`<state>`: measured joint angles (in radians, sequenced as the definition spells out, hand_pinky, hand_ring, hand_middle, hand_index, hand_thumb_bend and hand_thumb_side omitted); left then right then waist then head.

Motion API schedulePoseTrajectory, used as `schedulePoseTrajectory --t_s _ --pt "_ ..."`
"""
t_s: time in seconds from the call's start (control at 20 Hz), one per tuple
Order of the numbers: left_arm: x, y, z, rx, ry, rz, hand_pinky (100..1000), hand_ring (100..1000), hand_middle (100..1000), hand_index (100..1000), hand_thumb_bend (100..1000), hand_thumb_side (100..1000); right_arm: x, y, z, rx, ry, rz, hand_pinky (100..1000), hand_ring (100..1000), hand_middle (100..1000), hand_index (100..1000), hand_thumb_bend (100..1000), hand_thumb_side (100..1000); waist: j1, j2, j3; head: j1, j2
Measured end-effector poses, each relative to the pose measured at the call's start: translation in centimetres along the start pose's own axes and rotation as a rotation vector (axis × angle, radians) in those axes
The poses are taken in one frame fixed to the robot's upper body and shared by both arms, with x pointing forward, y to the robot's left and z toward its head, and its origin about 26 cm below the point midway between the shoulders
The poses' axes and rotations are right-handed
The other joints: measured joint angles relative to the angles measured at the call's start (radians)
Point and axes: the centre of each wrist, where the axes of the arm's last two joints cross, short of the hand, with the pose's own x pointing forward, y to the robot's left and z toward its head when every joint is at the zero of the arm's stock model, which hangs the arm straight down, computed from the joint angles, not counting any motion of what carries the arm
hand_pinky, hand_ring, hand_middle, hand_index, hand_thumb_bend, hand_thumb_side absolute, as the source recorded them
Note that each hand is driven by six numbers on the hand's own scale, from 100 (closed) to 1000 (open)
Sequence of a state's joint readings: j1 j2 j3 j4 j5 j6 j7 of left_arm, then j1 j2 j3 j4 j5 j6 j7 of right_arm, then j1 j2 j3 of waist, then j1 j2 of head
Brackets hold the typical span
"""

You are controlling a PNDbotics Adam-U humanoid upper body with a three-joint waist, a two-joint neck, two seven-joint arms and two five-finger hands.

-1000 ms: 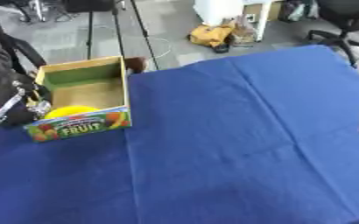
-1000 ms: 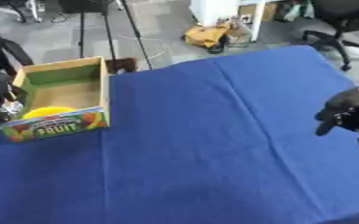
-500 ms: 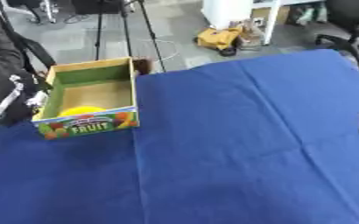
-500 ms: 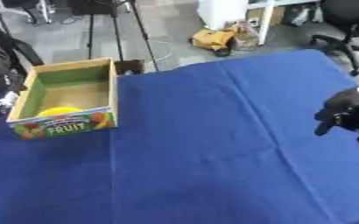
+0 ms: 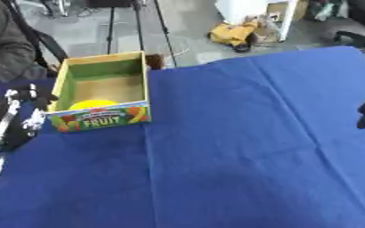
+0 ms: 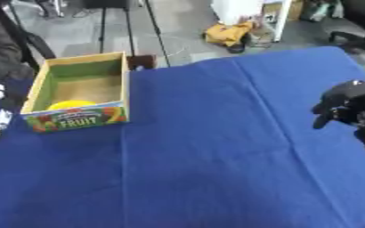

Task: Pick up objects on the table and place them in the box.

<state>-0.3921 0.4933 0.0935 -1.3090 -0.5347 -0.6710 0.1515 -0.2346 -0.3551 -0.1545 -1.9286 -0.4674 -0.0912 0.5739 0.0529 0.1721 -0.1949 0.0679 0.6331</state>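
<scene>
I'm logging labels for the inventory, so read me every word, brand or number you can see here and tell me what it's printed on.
"FRUIT": on the front panel of the open cardboard box with the green inside.
A smaller line above that word: too blurred to read.
Nothing else bears readable text.

- Box (image 5: 101, 95): open cardboard carton, green inside walls, tan floor, front panel printed with fruit and the word "FRUIT". It stands upright at the upper left of the frame.
- Yellow object (image 5: 91, 105): rounded, lying inside the box against its front wall, partly hidden.

Left hand (image 5: 22, 113) now beside box (image 5: 104, 95)
</scene>
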Motion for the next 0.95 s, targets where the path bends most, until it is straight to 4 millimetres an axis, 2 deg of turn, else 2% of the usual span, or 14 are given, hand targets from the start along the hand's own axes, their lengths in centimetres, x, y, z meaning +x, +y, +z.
schedulePoseTrajectory --t_s 0.25,0.5,0.75,0.95 --pt "2.9 -2.0 0.2 0.079 -0.039 0.123 535 542 557 649 182 898 -0.2 0.0 0.2 -0.005 0.015 -0.007 546 661 656 705 100 524 0.0 -0.003 0.034 0.002 0.018" --pt "6.1 -3.0 -0.8 0.137 -0.046 0.238 532 536 550 639 192 889 -0.2 0.0 0.2 -0.002 0.023 -0.009 545 661 655 704 100 524 0.001 -0.002 0.053 0.009 0.031" --pt "8.8 -3.1 -1.4 0.158 -0.049 0.34 527 529 542 635 202 890 -0.3 0.1 0.2 -0.001 0.024 -0.012 545 660 653 703 100 524 0.004 0.006 0.059 0.015 0.035" --pt "10.2 -2.8 -1.7 0.163 -0.032 0.41 521 522 534 628 220 895 -0.3 0.1 0.2 0.001 0.027 -0.011 545 660 648 702 100 525 0.005 0.007 0.058 0.018 0.035"
